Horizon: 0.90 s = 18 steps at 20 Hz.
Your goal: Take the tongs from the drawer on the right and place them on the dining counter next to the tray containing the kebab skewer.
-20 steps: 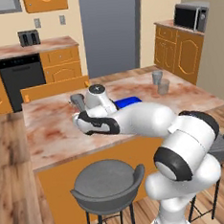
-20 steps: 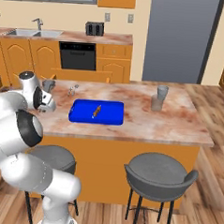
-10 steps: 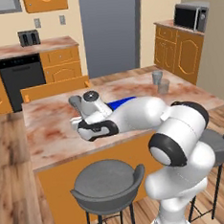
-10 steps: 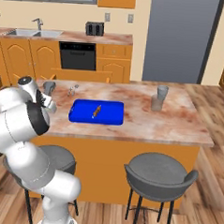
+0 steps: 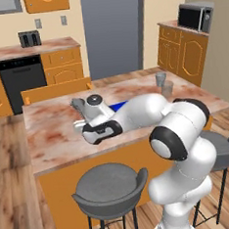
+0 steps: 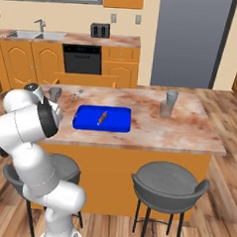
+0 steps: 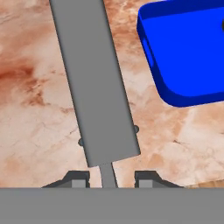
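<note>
In the left base view, the gripper (image 5: 83,123) is seen low over the dining counter (image 5: 50,141), lower and nearer the counter's front edge than a second ago, when the hand was held higher beside the tray (image 5: 119,105). The tongs (image 5: 78,104) are partly seen as a grey end behind the hand.

In the right base view, the arm is folded at the left end of the counter, having been swung down and inward over the last second. The blue tray (image 6: 85,122) is seen with the kebab skewer (image 6: 102,117) lying in it, unmoved. A grey end of the tongs (image 6: 55,94) is seen just left of the tray.

In the hand view, the tongs (image 7: 94,83) are shown as a long grey bar running up from between the fingertips (image 7: 78,180), which stand apart on either side of their thin end. The tray's corner (image 7: 183,57) lies just beside them.

The lowering suggests that the placing step is nearly reached: the tongs are judged to be over the right spot, with only release left.
</note>
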### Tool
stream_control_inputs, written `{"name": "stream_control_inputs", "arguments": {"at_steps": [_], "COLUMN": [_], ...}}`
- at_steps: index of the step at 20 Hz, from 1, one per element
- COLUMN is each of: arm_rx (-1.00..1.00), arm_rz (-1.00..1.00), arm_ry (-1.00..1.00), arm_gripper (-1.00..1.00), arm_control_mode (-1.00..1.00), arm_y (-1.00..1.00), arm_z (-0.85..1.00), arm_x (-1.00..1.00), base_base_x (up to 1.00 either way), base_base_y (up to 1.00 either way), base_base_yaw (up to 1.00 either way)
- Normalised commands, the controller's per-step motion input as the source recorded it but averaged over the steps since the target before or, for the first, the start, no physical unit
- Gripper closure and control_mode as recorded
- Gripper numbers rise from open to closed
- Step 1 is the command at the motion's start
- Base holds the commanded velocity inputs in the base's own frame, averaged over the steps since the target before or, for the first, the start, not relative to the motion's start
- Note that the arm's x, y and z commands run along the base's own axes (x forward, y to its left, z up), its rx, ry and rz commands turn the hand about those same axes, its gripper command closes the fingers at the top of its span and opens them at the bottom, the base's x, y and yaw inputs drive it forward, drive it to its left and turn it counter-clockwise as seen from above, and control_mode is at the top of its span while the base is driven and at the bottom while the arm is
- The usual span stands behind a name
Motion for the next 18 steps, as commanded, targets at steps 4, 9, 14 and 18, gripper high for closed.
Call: {"name": "stream_control_inputs", "arguments": {"at_steps": [4,9,14,18], "arm_rx": [0.00,0.00,0.00,0.00], "arm_rz": [-0.01,-0.02,-0.02,-0.02], "arm_ry": [0.00,0.00,0.00,0.00], "arm_gripper": [1.00,1.00,1.00,1.00], "arm_control_mode": [-1.00,-1.00,-1.00,-1.00], "arm_y": [-0.01,-0.04,-0.03,0.00], "arm_z": [-0.17,-0.24,-0.23,-0.16], "arm_x": [0.26,0.05,0.02,0.15], "base_base_x": [0.00,0.00,0.00,0.00], "base_base_y": [0.00,0.00,0.00,0.00], "base_base_yaw": [0.00,0.00,0.00,0.00]}}
